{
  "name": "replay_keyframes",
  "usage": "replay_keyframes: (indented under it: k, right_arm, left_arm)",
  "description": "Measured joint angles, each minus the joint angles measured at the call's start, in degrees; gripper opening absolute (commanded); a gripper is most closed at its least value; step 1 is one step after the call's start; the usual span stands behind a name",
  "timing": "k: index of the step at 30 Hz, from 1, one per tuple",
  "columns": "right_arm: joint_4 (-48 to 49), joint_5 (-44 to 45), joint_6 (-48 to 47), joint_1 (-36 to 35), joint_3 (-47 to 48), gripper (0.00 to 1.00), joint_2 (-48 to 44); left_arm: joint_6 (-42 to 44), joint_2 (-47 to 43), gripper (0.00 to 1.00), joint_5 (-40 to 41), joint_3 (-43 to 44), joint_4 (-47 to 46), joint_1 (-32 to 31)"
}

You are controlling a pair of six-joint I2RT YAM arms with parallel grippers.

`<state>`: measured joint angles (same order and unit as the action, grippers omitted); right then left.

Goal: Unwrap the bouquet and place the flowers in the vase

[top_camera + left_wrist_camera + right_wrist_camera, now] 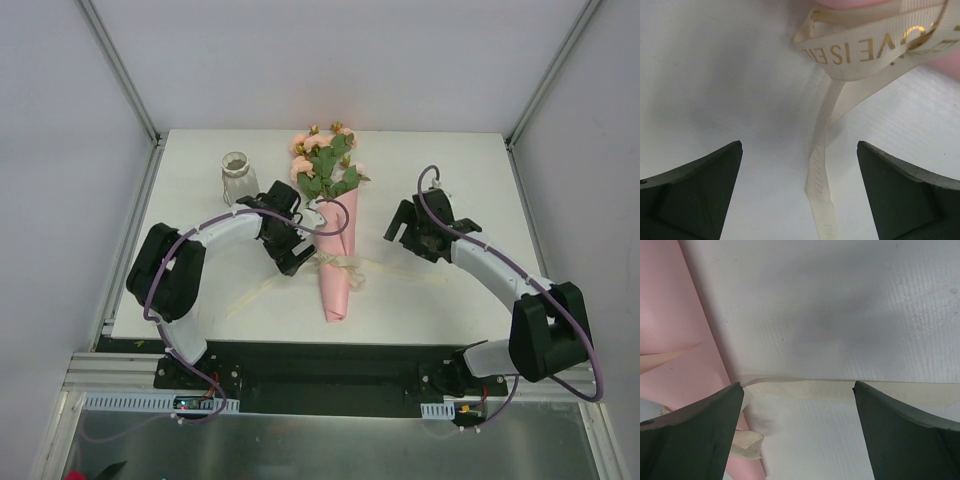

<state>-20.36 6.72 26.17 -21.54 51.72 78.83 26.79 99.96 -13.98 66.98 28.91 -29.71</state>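
The table [440, 300] is matt white with a fine grain. The cone [335, 295] is smooth, matt pink paper. The ribbon [875, 50] is cream ribbed cloth with shiny gold lettering. The vase [235, 178], at ten o'clock from the cone, looks pale, ribbed and faintly glossy. The fingers [690, 195] are dark matt plastic. The arm shells [225, 232] are glossy white plastic.

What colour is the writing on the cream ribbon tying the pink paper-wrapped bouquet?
Gold, on the cream ribbon; clearest in the left wrist view.
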Motion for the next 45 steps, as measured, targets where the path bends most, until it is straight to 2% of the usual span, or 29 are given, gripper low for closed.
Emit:
replay_keyframes:
  k: [2, 5, 6, 7, 9, 10, 14, 23, 24, 37, 41, 44, 45]
  right_arm:
    - [0.7, -0.2, 0.4, -0.7, 0.0, 0.95, 0.5]
    - [1.6, -0.3, 1.0, -1.2, 0.0, 0.95, 1.2]
    - [2.0, -0.3, 1.4, -1.4, 0.0, 0.94, 1.6]
    - [2.2, -0.3, 1.7, -1.6, 0.0, 0.94, 2.0]
    - [2.7, -0.3, 2.3, -1.7, 0.0, 0.93, 2.8]
    - [3.0, -0.3, 2.7, -1.9, 0.0, 0.92, 3.3]
    - [4.2, -0.3, 4.9, -3.3, 0.0, 0.89, 5.2]
    - [4.1, 0.8, 15.4, -10.4, 0.1, 0.84, 8.9]
    - [3.9, 1.1, 16.5, -10.8, 0.1, 0.84, 9.1]
    - [2.6, 4.7, 26.2, -12.4, 3.3, 0.71, 16.5]
    - [3.0, 4.1, 28.5, -12.5, 6.5, 0.62, 19.6]
    - [2.9, 3.7, 29.8, -12.7, 7.8, 0.47, 21.1]
    - [2.8, 3.5, 30.0, -12.7, 8.2, 0.38, 21.4]
  left_arm:
    - [0.8, -0.1, 0.97, 0.1, -1.5, 0.1, -0.4]
    - [1.4, -0.1, 0.79, 0.2, -2.4, 0.2, -0.7]
    - [1.5, -0.1, 0.71, 0.2, -2.4, 0.2, -0.7]
    - [1.7, -0.1, 0.57, 0.2, -2.4, 0.0, -0.7]
    - [1.9, -0.1, 0.43, 0.4, -2.4, -0.1, -0.7]
    - [2.2, -0.1, 0.30, 0.6, -2.4, -0.1, -0.7]
    - [2.7, -0.1, 0.18, 1.1, -2.4, -0.2, -0.7]
    - [2.6, -0.4, 0.06, 1.1, -2.8, -0.2, -0.7]
    - [2.6, -0.7, 0.00, 1.1, -3.0, -0.3, -0.7]
    - [2.5, -5.2, 0.00, 2.3, -3.0, 0.5, -0.7]
    - [2.5, -7.5, 0.00, 2.5, -3.0, 1.0, -0.7]
    - [2.5, -8.5, 0.00, 2.7, -3.0, 1.1, -0.7]
    - [2.5, -8.7, 0.00, 2.8, -3.0, 1.1, -0.7]
